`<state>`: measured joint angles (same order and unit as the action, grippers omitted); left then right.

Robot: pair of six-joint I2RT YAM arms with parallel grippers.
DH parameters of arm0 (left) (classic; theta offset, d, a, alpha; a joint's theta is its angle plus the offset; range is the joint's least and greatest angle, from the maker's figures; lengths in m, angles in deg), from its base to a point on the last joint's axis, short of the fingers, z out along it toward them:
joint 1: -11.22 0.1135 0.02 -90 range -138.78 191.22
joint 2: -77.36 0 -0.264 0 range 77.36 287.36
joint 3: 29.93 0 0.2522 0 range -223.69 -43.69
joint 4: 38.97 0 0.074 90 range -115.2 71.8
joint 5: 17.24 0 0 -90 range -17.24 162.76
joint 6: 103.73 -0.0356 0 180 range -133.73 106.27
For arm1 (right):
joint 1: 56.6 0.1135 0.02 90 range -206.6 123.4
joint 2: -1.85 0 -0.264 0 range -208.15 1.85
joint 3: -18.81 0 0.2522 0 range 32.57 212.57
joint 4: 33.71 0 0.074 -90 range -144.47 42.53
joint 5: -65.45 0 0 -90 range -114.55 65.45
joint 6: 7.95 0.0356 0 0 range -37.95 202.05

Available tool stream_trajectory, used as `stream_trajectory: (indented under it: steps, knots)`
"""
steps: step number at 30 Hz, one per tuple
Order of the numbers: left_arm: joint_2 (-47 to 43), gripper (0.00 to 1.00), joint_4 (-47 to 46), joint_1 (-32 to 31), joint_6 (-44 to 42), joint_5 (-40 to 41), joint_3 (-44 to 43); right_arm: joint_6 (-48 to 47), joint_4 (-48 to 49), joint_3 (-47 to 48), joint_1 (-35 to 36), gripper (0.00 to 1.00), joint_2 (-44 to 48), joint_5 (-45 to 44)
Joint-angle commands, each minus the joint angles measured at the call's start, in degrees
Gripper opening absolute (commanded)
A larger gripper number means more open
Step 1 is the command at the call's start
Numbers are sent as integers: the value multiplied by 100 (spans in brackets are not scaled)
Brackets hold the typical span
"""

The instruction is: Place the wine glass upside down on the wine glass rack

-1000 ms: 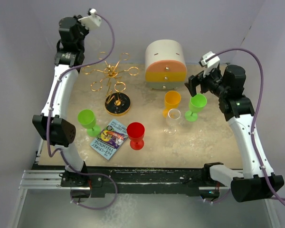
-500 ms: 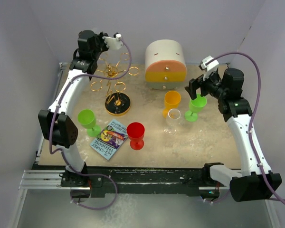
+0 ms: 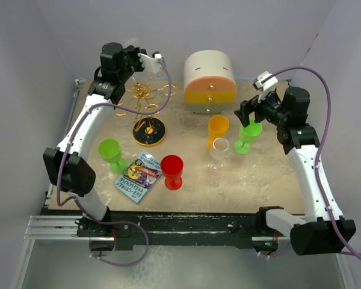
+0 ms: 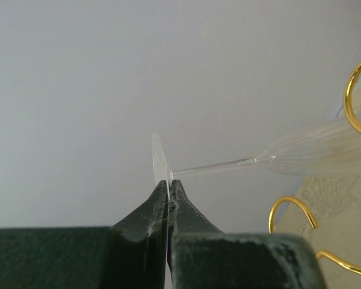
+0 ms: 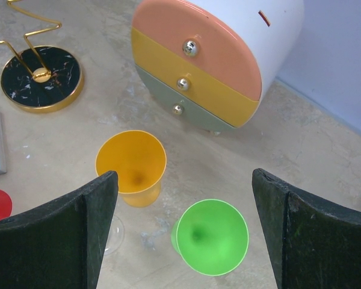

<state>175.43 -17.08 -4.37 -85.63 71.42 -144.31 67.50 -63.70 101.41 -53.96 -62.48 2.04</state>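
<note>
Your left claw is closed tight on the glass, pinching the thin clear foot between its fingertips. In the left wrist view the stem runs sideways from the fingers and the ribbed bowl reaches the right edge of the view, right by one gold loop of the rack. A second loop curls just below the bowl. You cannot tell from that view whether the bowl touches either loop. From above, that arm reaches over the rack's gold arms near the far left corner of the tabletop, with the rack's round black base a little nearer to you.

Your right claw is spread wide and grips nothing. It hangs above a green glass that stands upright near the right edge, and an orange cup stands just left of that glass. The drawer box sits at the far edge, between the rack and the right arm.

A second clear glass stands upright just in front of the orange cup. A red glass, a booklet and another green glass sit in a loose row toward the near left.
</note>
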Motion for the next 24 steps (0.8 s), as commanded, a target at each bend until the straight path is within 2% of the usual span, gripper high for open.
stream_trajectory:
  steps: [1, 10, 24]
  knots:
    - [-348, 0, 121, -15, -32, -319, -92, -12, 238, -28, -43, 94, 132, 187]
    - [-577, 0, 520, -30, 120, -541, 63, 0, 239, -55, -86, 94, 79, 283]
    - [-897, 0, 541, -25, 541, -437, 443, 5, 290, -116, -140, 94, 71, 332]
